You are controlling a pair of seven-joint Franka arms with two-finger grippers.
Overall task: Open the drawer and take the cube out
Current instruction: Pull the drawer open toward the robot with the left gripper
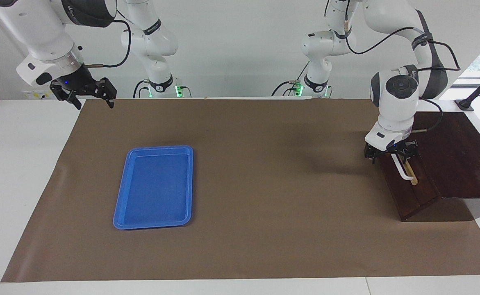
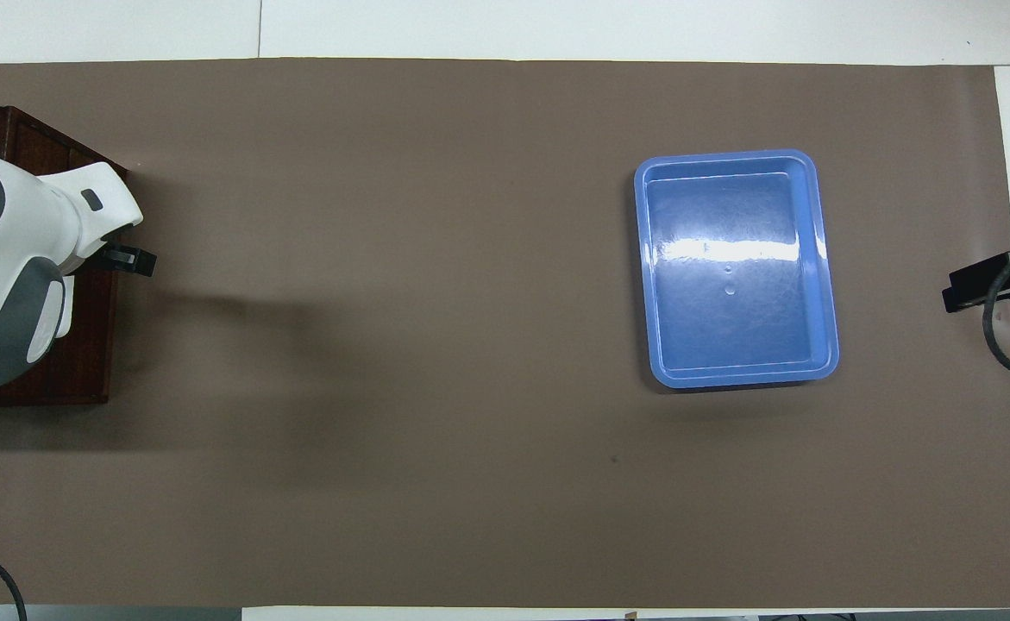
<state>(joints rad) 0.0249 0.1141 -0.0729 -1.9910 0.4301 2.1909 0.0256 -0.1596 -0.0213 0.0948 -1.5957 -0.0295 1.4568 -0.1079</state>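
The dark brown wooden box (image 1: pixel 461 164) stands at the left arm's end of the table. Its drawer (image 1: pixel 412 196) looks pushed in, with its front toward the table's middle. The white bar handle (image 1: pixel 403 170) and a tan strip lie along the drawer front. My left gripper (image 1: pixel 392 155) is down at the end of the handle nearer to the robots. In the overhead view the left arm covers most of the box (image 2: pixel 82 362), and only the left gripper's (image 2: pixel 129 259) black tip shows. My right gripper (image 1: pixel 86 96) is open and empty, raised and waiting over the middle of the mat's edge at the right arm's end. The yellow cube is hidden.
An empty blue plastic tray (image 1: pixel 155 186) lies on the brown mat (image 1: pixel 264 184) toward the right arm's end; it also shows in the overhead view (image 2: pixel 733 267). White table surface (image 1: pixel 18 184) borders the mat.
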